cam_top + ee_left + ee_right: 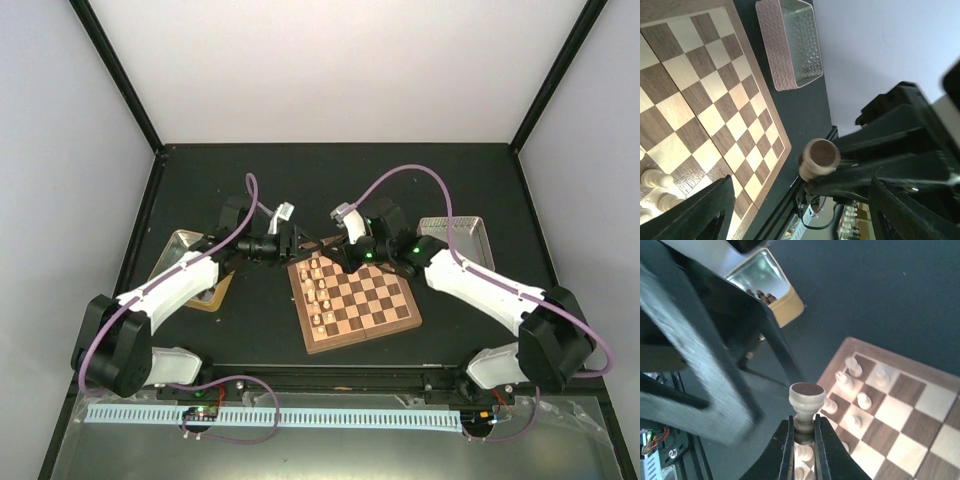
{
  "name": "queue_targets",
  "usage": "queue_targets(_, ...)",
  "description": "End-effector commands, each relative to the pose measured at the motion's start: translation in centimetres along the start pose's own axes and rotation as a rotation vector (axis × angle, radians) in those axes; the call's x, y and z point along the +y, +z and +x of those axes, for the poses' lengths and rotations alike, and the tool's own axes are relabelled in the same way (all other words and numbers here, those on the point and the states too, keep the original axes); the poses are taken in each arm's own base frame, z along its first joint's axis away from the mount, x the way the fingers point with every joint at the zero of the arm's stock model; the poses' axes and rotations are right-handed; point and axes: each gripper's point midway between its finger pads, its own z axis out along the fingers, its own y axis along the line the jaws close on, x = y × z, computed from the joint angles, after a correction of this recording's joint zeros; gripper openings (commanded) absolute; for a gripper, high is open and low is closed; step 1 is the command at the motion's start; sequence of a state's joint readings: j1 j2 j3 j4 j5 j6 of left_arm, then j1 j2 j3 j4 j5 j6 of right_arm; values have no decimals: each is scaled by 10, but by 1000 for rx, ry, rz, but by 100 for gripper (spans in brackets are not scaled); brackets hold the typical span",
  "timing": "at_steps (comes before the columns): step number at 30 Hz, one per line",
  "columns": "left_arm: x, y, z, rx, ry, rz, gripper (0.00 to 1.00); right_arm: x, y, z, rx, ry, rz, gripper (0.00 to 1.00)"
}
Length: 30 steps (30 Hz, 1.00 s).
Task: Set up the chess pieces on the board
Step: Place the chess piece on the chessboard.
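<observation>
The board [365,300] lies at the table's centre with several pale chess pieces [318,290] on its left squares. My right gripper [803,426] is shut on the stem of a pale piece [806,399], held base-up over the board's edge. Pale pieces [863,400] stand on the squares below it. My left gripper [800,200] is open, its fingers [705,212] spread wide. The held pale piece [820,156] shows just beyond them, in the right gripper's fingers. In the top view the two grippers [288,240] [352,252] meet at the board's far left corner.
A gold tin [190,262] with dark pieces [762,295] stands left of the board. A metal patterned tin [458,238] stands at the back right, also in the left wrist view [795,45]. Black frame rails run along the table's edges.
</observation>
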State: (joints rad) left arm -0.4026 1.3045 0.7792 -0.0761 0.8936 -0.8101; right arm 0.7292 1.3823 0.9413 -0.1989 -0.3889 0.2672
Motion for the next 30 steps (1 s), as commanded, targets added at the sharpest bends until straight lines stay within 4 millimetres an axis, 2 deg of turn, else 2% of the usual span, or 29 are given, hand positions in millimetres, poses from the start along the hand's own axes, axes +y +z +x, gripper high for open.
queue_targets(1,-21,3,-3,27,44,72,72,25,1,-15,-3,-132,-86,3)
queue_targets(5,-19,3,-2,29,36,69,57,38,-1,-16,11,-172,-132,3)
queue_targets(10,-20,3,-2,31,31,72,38,40,-2,-17,9,-186,-128,3)
queue_targets(14,-19,3,1,38,20,75,29,43,-3,-19,-1,-189,-137,3)
queue_targets(16,-18,3,0,32,12,71,31,43,-2,-17,6,-193,-141,2)
queue_targets(19,-22,-1,-4,5,8,69,47,42,-1,-12,18,-194,-140,2)
queue_targets(25,-33,-8,-9,-41,24,100,64,45,-2,-10,20,-197,-155,2)
queue_targets(28,-31,-7,-7,-35,18,95,60,45,-2,-10,17,-196,-154,2)
queue_targets(30,-28,-6,-5,-27,9,84,50,45,-2,-12,12,-194,-152,2)
